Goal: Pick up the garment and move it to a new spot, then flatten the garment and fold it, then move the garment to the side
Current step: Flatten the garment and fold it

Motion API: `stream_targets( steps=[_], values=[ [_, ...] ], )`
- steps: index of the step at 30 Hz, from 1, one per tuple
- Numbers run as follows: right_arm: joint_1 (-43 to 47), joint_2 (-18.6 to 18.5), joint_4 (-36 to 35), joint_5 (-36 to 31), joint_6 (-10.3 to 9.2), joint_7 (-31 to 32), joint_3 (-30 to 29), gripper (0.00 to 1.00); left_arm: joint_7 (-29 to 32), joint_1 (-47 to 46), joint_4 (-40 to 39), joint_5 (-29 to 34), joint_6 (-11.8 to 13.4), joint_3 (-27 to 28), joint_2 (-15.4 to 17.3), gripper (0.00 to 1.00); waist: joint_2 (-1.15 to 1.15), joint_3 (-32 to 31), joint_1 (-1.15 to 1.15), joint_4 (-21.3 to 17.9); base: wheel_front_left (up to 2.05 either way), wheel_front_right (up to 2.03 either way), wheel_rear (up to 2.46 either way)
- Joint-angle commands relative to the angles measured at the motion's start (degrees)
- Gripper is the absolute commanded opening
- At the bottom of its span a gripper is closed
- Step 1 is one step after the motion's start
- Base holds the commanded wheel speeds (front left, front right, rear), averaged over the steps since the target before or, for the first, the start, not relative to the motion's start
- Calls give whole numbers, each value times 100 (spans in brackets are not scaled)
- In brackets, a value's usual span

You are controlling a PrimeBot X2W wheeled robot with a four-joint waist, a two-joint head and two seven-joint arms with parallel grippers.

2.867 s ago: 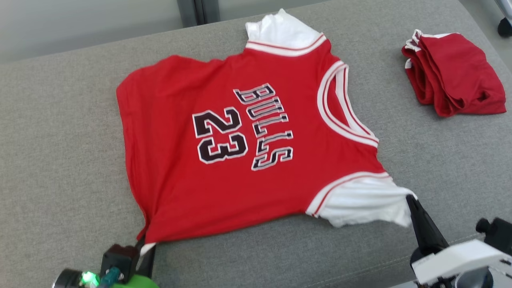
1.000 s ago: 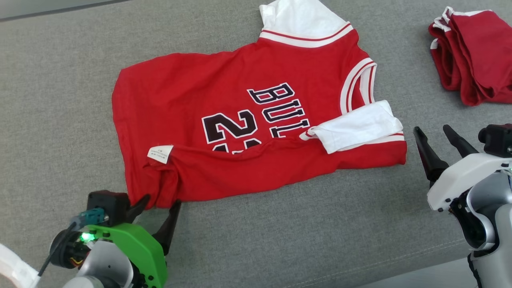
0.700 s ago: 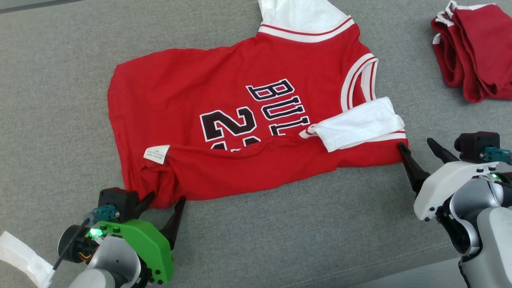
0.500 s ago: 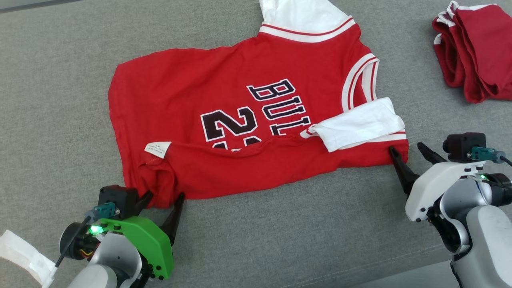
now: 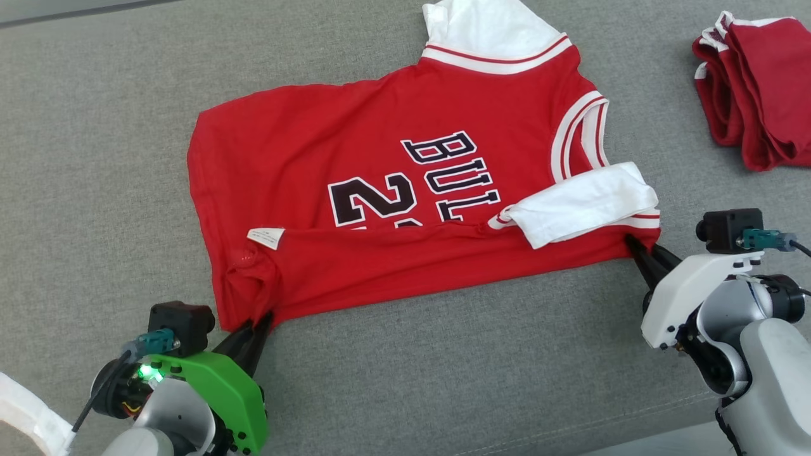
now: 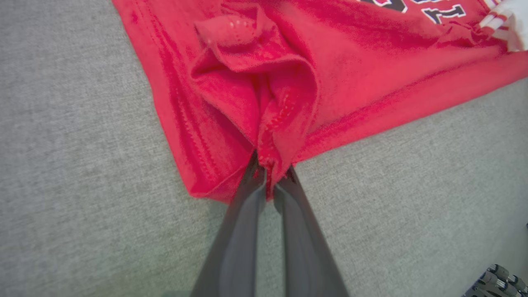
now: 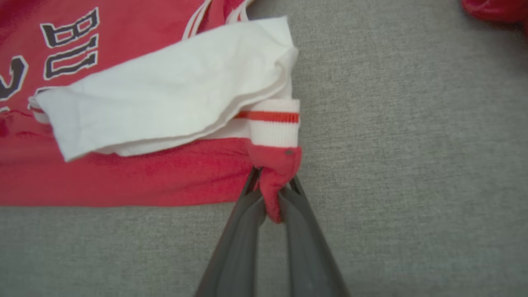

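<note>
The garment [image 5: 393, 190] is a red jersey with black lettering and white sleeves, lying on the grey cushion with its near edge folded up over the print. My left gripper [image 5: 260, 323] is shut on the jersey's near left corner, where the red cloth [image 6: 268, 136] bunches between the fingers. My right gripper [image 5: 637, 247] is shut on the near right corner, pinching a red fold [image 7: 274, 181] just below the white ribbed band [image 7: 274, 128]. One white sleeve [image 5: 583, 202] lies folded across the jersey.
A second red garment [image 5: 754, 82] lies folded at the far right of the grey cushion [image 5: 95, 158]. The cushion's front edge [image 5: 633, 430] runs close below my right arm. Open fabric stretches to the left and in front of the jersey.
Both grippers were open beside the jersey's near corners and have now closed on them. The near edge had been folded over the print earlier.
</note>
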Motion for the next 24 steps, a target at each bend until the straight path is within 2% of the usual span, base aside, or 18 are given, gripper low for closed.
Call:
stream_targets(
  steps=[1,10,15,18,20,24],
  values=[
    [-53,-84,29,72,-13,-34,-78,0,32,83,-85,-66,-37,64,124,0,0,-58,0,26,0,0,0],
    [59,-563,-139,489,-21,384,-529,0,268,587,-675,-426,-185,225,591,0,0,-355,0,101,0,0,0],
    [375,-828,-349,581,-34,778,-768,0,387,998,-765,-574,-372,100,790,12,0,-490,0,97,0,0,0],
    [630,-908,-485,617,-35,939,-898,0,391,1242,-773,-712,-486,-7,802,20,0,-542,0,87,0,0,0],
    [793,-889,-565,637,-31,1014,-945,0,352,1354,-725,-763,-528,-54,776,21,0,-553,0,81,0,0,0],
    [1204,-716,-739,753,-8,1135,-915,0,237,1478,-562,-701,-602,-238,631,13,0,-541,0,98,0,0,0]
  ],
)
